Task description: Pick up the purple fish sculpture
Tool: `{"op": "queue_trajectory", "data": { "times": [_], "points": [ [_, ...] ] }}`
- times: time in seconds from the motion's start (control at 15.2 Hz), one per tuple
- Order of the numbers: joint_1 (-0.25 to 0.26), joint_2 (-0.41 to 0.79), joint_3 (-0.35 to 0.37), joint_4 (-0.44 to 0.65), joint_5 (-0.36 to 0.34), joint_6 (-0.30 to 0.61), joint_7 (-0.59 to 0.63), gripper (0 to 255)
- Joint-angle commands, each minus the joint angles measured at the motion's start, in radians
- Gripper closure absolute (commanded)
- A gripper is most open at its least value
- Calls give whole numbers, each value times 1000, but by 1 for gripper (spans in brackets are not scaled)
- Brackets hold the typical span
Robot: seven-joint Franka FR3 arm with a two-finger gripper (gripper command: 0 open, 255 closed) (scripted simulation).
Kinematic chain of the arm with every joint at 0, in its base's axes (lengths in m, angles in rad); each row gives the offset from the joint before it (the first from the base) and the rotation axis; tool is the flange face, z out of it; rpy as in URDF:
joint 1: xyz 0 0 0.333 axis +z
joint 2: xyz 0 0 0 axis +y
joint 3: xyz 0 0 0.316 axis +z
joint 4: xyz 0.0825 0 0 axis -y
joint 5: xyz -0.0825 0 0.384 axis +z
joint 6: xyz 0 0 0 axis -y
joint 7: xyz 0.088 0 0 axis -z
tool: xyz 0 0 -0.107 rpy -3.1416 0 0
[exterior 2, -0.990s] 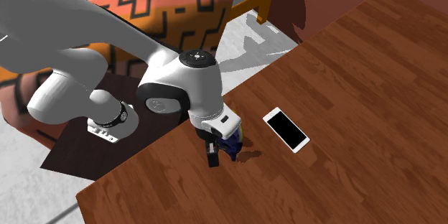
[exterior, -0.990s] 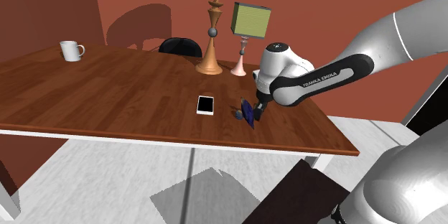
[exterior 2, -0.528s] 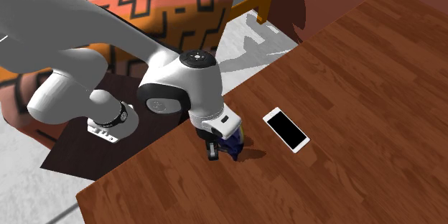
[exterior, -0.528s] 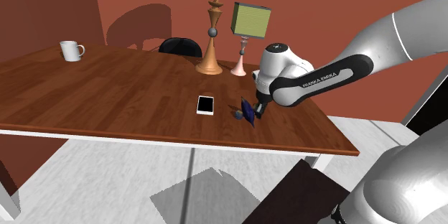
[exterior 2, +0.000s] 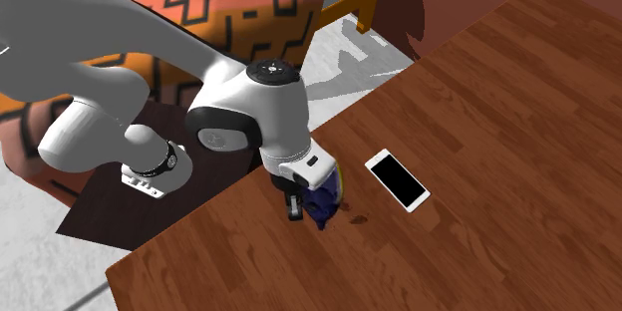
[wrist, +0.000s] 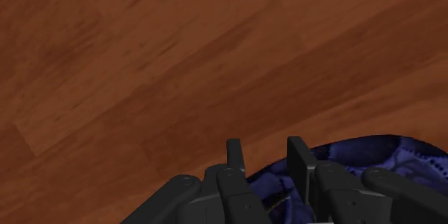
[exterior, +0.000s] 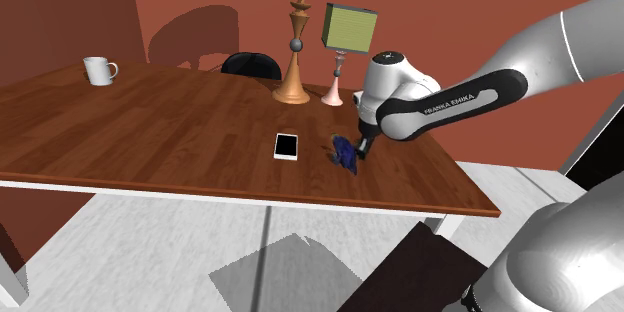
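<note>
The dark blue-purple fish sculpture (exterior: 345, 151) hangs a little above the wooden table (exterior: 150, 130), clasped in my black gripper (exterior: 352, 153). In the second exterior view the fish (exterior 2: 323, 202) sticks out below the white wrist, with the gripper (exterior 2: 307, 205) shut on it and a small shadow on the wood beneath. In the wrist view the patterned fish (wrist: 373, 158) lies between and beside the fingers (wrist: 235, 159), and the gripper (wrist: 267, 159) looks down on bare wood.
A white phone (exterior: 287, 145) with a black screen lies on the table just beside the fish. Two lamps (exterior: 294, 50) (exterior: 340, 45) stand behind, and a white mug (exterior: 98, 70) at the far corner. The table edge (exterior: 420, 205) is near the gripper.
The gripper has risen with the fish in it; the fish has left the table surface and its shadow now lies apart below it.
</note>
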Motion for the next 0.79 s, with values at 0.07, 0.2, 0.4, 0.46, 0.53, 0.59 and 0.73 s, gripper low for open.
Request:
{"op": "queue_trajectory", "data": {
  "times": [0.07, 0.2, 0.4, 0.46, 0.53, 0.59, 0.73],
  "points": [
    [6, -26, -1, 20, 18, -44, -21, 255],
    [9, -41, -2, 34, 27, -71, -33, 255],
    [14, -60, -3, 58, 40, -113, -50, 255],
    [15, -66, -3, 66, 45, -126, -56, 255],
    [16, -72, -3, 75, 48, -140, -61, 255],
    [18, -78, -4, 83, 52, -153, -66, 255],
    [18, -79, -4, 85, 53, -156, -67, 255]
  ]
}}
